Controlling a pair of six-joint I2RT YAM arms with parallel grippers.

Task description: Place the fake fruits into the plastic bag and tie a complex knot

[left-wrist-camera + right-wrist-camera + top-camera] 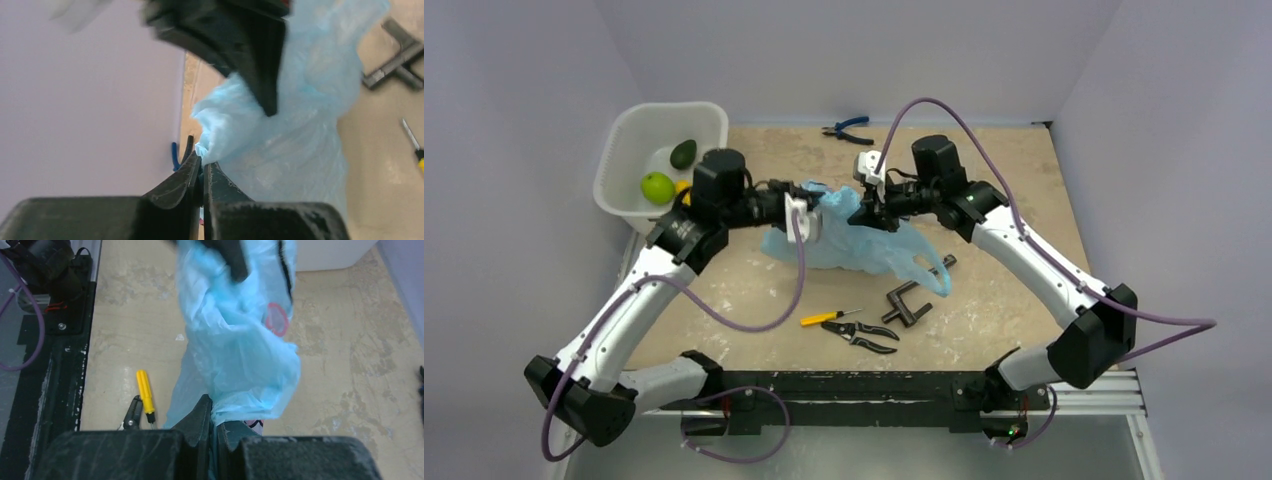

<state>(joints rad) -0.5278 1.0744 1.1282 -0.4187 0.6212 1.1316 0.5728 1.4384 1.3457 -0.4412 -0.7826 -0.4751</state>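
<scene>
The light-blue plastic bag (856,243) hangs between my two grippers above the table's middle. My left gripper (812,213) is shut on the bag's left edge; in the left wrist view the film (280,125) comes out from between the closed fingers (202,167). My right gripper (869,208) is shut on the bag's upper middle; in the right wrist view the bag (235,340) hangs from its closed jaws (214,407). The bright green round fruit (657,187), the dark green oval fruit (683,153) and a bit of the yellow fruit (682,186) lie in the white tub (624,128).
A yellow-handled screwdriver (828,317), black pliers (864,335) and a dark metal clamp (908,301) lie near the front. Blue-handled pliers (846,128) lie at the back edge. Walls close in left, right and behind.
</scene>
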